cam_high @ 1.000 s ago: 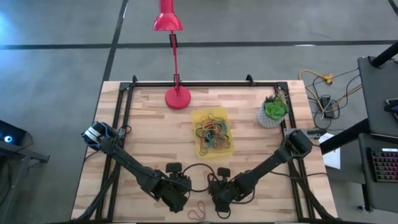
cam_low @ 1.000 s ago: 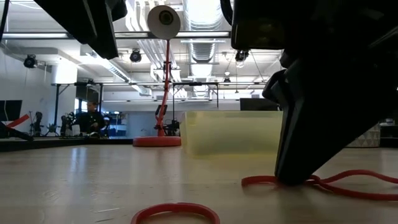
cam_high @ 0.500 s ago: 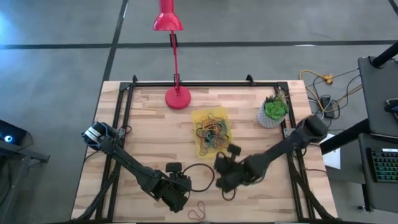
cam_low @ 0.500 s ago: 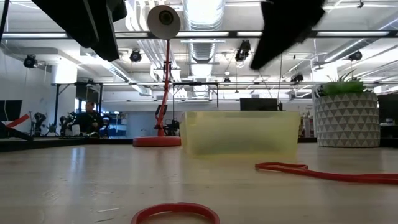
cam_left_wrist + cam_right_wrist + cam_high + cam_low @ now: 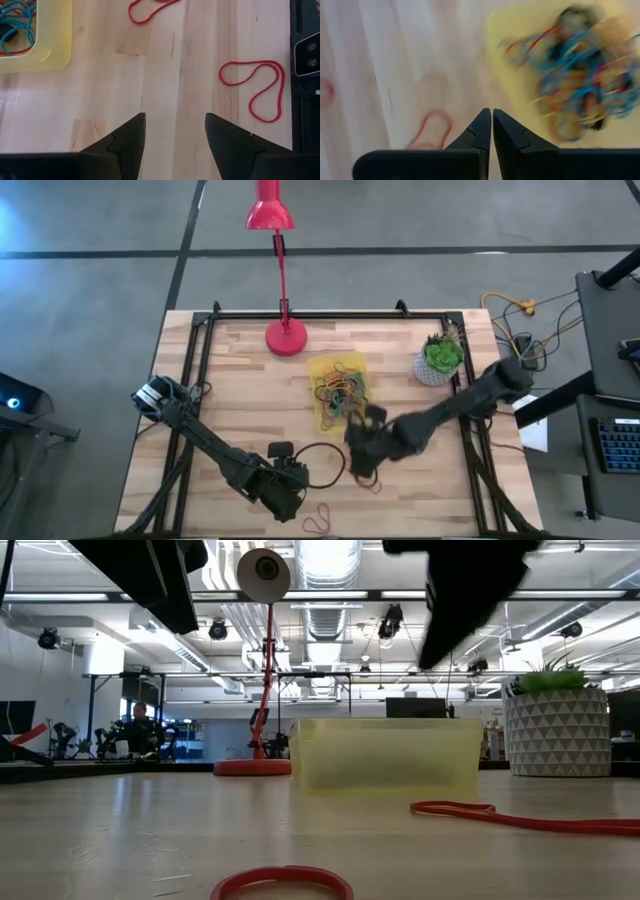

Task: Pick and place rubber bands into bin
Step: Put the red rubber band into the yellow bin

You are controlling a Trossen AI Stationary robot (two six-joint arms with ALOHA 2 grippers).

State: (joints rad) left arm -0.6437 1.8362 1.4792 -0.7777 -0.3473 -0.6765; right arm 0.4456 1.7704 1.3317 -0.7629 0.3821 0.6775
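Two dark arms are showing in the high view, each carrying one pincer: the left pincer (image 5: 292, 502) at the lower centre, the right pincer (image 5: 357, 448) just right of centre.

One yellow bin (image 5: 322, 418) is sitting at the middle of the table (image 5: 240, 390), holding a tangle of rubber bands (image 5: 342, 390) too knotted to count.

Two loose red bands are lying on the bare wood in the left wrist view: one (image 5: 255, 87) at the right, one (image 5: 147, 10) cut by the upper edge.

One red lamp (image 5: 285, 337) and one potted plant (image 5: 440, 358) are standing in the upper half.
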